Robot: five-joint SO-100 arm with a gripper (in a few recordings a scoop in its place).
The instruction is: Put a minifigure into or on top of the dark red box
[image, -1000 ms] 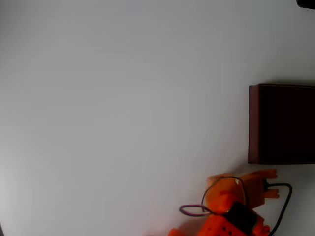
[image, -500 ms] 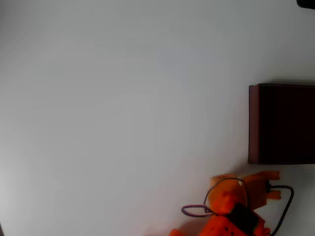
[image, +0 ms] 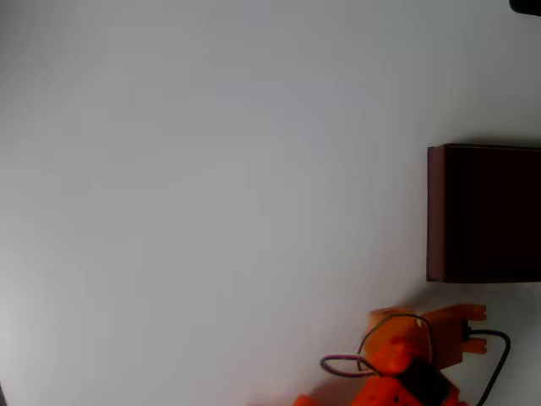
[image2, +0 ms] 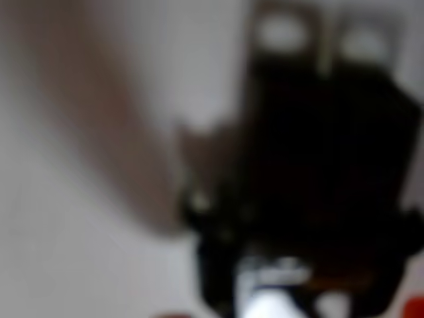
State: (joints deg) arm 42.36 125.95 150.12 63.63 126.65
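Note:
In the overhead view the dark red box (image: 483,213) lies at the right edge, with a reddish-brown rim and a near-black inside, cut off by the frame. My orange arm comes in from the bottom edge just below the box. Its gripper (image: 473,328) points right, a short way under the box's lower left corner and clear of it. Whether the jaws are open or shut on anything cannot be told. The wrist view is badly blurred, with a dark mass (image2: 318,172) in it that I cannot identify. The minifigure is out of view.
The white tabletop (image: 211,186) stretches bare to the left of and above the box. A black cable (image: 499,355) and a purple wire loop (image: 338,365) hang beside the arm. A dark object (image: 526,5) pokes in at the top right corner.
The arm has drifted slightly down and to the right, towards the bottom edge. The box has not moved.

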